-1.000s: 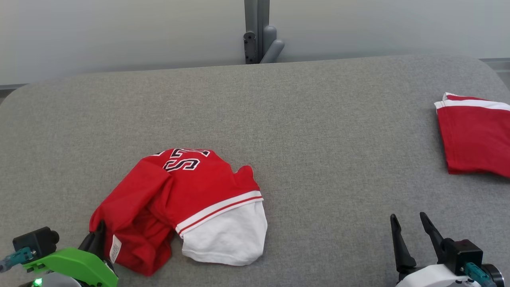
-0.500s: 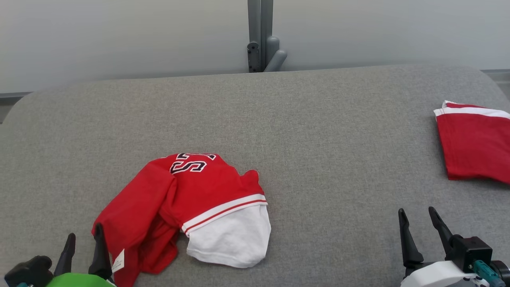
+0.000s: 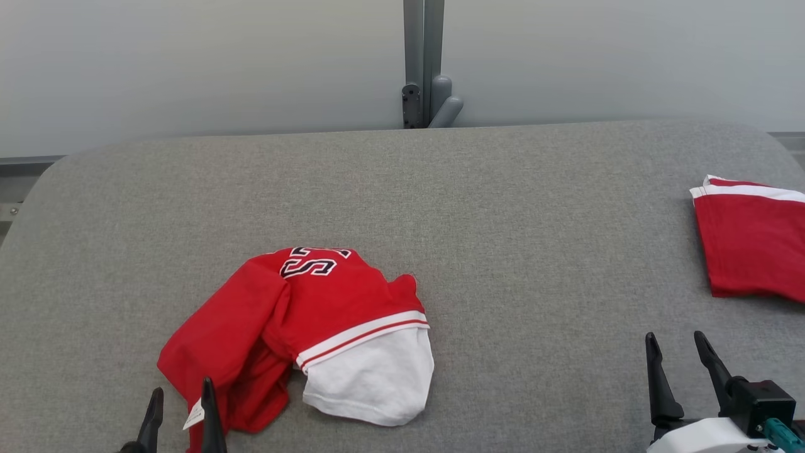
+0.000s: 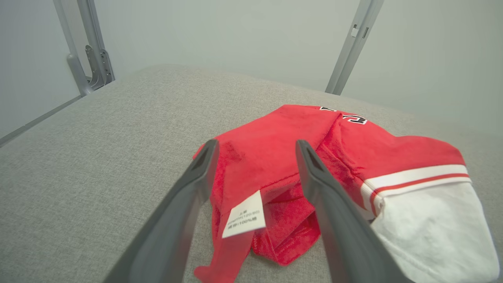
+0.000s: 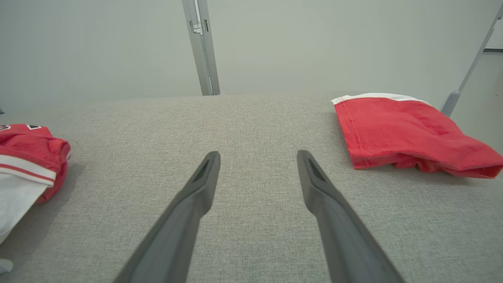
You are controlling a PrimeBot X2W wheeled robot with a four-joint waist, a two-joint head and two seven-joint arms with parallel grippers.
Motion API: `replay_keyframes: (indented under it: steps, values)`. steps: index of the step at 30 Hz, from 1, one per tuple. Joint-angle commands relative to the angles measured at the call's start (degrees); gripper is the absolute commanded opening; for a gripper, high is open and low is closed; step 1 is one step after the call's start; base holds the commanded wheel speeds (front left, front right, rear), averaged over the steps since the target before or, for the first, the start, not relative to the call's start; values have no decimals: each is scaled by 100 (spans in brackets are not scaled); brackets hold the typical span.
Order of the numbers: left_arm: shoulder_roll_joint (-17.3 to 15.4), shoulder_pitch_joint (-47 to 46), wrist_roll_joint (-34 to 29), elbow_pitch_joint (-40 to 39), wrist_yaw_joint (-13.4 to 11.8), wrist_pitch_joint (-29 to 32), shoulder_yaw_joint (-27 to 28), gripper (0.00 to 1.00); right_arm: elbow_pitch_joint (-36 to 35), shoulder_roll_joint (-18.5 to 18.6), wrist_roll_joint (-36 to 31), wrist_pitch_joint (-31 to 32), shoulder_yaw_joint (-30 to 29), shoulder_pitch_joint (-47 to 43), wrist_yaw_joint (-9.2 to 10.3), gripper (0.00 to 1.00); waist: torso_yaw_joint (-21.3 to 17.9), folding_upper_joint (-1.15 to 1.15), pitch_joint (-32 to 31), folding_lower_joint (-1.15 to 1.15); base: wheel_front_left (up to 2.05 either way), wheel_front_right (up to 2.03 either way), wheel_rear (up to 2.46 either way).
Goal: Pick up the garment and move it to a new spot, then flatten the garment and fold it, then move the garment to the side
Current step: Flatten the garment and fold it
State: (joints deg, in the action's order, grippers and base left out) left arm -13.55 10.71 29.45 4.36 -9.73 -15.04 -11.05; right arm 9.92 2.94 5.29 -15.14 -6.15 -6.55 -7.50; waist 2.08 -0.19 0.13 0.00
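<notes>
Presently, the garment [image 3: 302, 327] is found crumpled on the grey table [image 3: 503, 220], at about 7 o'clock from the table's centre in the head view. It is red. Black-and-white lettering [image 3: 311, 261] is shown at its 12 o'clock edge, and a white panel [image 3: 368, 384] at its 4 o'clock side. The panel is set off from the red by a white-and-red stripe [image 3: 361, 333]. A white label [image 3: 195, 415] is attached at the 7 o'clock corner, where the cloth is bunched and turned under.

The left gripper [image 3: 182, 388] is positioned at that same 7 o'clock corner, fingers pointing toward 12 o'clock. Its jaws are spread apart and nothing is clamped between them. In the left wrist view the label and the near red edge are seen in the gap between the two fingers. Whether either finger touches the cloth cannot be told.

The right gripper [image 3: 674, 336] is located at 4 o'clock in the head view, well apart from the garment. Its jaws are likewise spread, with bare table between them.

A folded red cloth [image 3: 748, 245] with a white band is laid at the table's 3 o'clock edge. A grey post [image 3: 422, 63] is mounted at 12 o'clock behind the table, against a pale wall [image 3: 188, 63].
</notes>
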Motion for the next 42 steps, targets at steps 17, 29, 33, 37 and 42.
replay_keyframes:
  steps: [17,29,33,37,42]
  values:
    - [1010,322,-1946,-127,1361,-16,949,100,-38,5,-78,2,-144,-392,3,100,34,19,-135,0,0,0,0]
    - [1063,195,-1916,-94,1528,-16,944,100,-84,5,-27,1,137,-422,3,100,-139,19,-178,0,0,0,0]
    - [1064,179,-1883,-79,1511,-17,912,100,-111,5,-30,2,148,-384,3,100,-150,19,-165,0,0,0,0]
    - [1064,156,-1858,-65,1483,-17,911,100,-177,4,-114,1,210,-336,3,100,-129,19,-160,0,0,0,0]
    - [1062,174,-1820,-135,1417,-16,1022,100,-257,0,3,2,775,-118,3,100,-91,19,-147,0,0,0,0]
